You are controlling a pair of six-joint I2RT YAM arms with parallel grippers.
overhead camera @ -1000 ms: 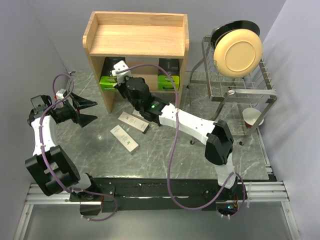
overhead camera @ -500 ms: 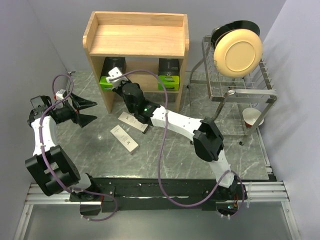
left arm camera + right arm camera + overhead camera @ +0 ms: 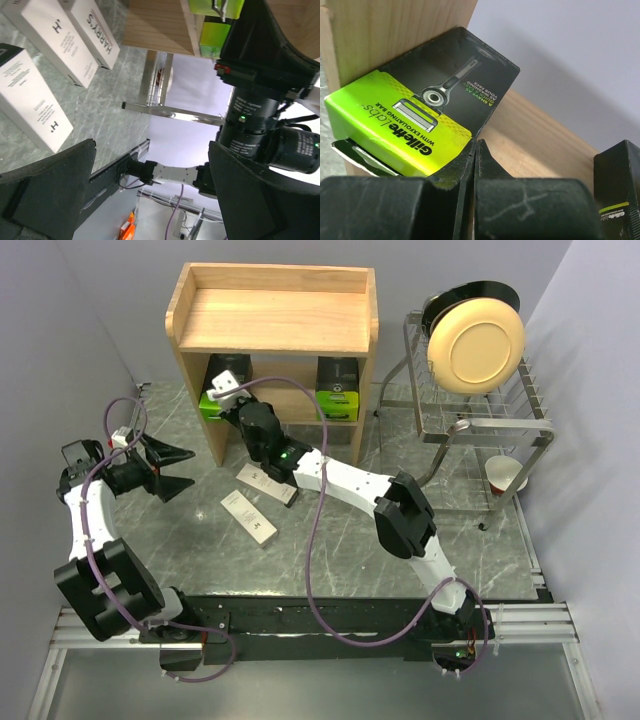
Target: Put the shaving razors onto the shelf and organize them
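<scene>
The right tool (image 3: pixel 476 146) is seen clenched inside the lower tier of the shelf (image 3: pixel 275 320), its two fingers (image 3: pixel 530 210) pressed together with nothing gripped between them. Just beyond its tips, a black-and-lime razor pack (image 3: pixel 425 107) is set in the left corner of that tier, against the wooden side panel. Whether the tips touch this pack cannot be told. A second black-and-lime pack (image 3: pixel 617 200) is placed at the right end of the same tier, well apart from the first.

The left tool (image 3: pixel 188 465) is held released to the left of the shelf, over the bench (image 3: pixel 200 535), jaws spread wide and empty.

Three slim white packs are found lying flat on the bench before the shelf. The HARRY'S box (image 3: pixel 95 30) and the middle white box (image 3: pixel 52 42) are laid side by side, and the nearest white box (image 3: pixel 32 102) is set apart from them.
</scene>
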